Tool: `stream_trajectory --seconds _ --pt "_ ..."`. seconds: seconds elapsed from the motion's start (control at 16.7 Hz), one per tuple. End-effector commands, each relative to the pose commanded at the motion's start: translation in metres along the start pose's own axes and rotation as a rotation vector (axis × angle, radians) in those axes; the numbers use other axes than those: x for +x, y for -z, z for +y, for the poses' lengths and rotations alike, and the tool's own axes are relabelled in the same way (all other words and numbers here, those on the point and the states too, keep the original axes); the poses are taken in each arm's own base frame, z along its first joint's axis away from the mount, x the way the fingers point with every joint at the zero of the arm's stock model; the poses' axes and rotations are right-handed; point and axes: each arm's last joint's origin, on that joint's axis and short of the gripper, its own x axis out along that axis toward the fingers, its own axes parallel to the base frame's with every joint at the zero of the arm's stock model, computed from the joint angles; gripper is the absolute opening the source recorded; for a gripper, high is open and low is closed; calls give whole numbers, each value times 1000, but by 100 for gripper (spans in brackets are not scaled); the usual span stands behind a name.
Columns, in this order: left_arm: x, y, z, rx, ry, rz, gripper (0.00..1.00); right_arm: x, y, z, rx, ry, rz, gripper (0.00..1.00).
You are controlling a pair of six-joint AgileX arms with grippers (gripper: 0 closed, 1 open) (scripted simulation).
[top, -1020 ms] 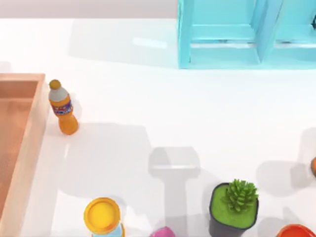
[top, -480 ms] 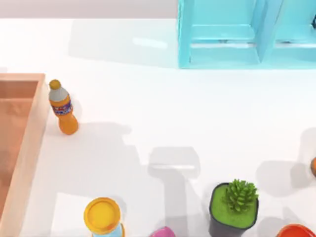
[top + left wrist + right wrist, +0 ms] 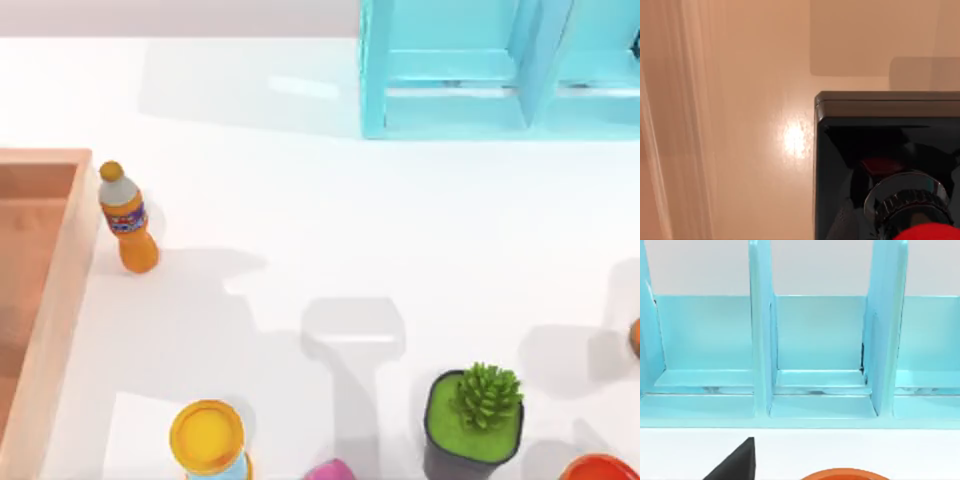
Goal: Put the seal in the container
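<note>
While out over the wooden container [image 3: 62,290] at the table's left, had the seal [image 3: 880,150] directly beneath the left gripper, red knob up, black base toward the container floor. Could not tell grip or contact. Worked just left of the orange bottle [image 3: 127,220]. Left the farther right arm parked, facing the cyan shelf [image 3: 815,340].

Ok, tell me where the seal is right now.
The seal is in the left wrist view, its black base and red knob close under the camera over a tan wooden surface that looks like the floor of the wooden container at the table's left edge.
</note>
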Motion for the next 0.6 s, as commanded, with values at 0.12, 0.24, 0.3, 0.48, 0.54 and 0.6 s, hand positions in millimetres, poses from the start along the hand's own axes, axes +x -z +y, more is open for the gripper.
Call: stream_trajectory --seconds 0.12,0.24,0.3,0.48,0.54,0.6 --pt "0 0 0 0 0 0 23 0 0 0 0 0 0 100" --pt "0 0 0 0 0 0 38 0 0 0 0 0 0 100" --pt "0 0 0 0 0 0 45 0 0 0 0 0 0 100" --pt "0 0 0 0 0 0 68 0 0 0 0 0 0 100" --pt "0 0 0 0 0 0 75 0 0 0 0 0 0 100" --pt "0 0 0 0 0 0 83 0 0 0 0 0 0 100"
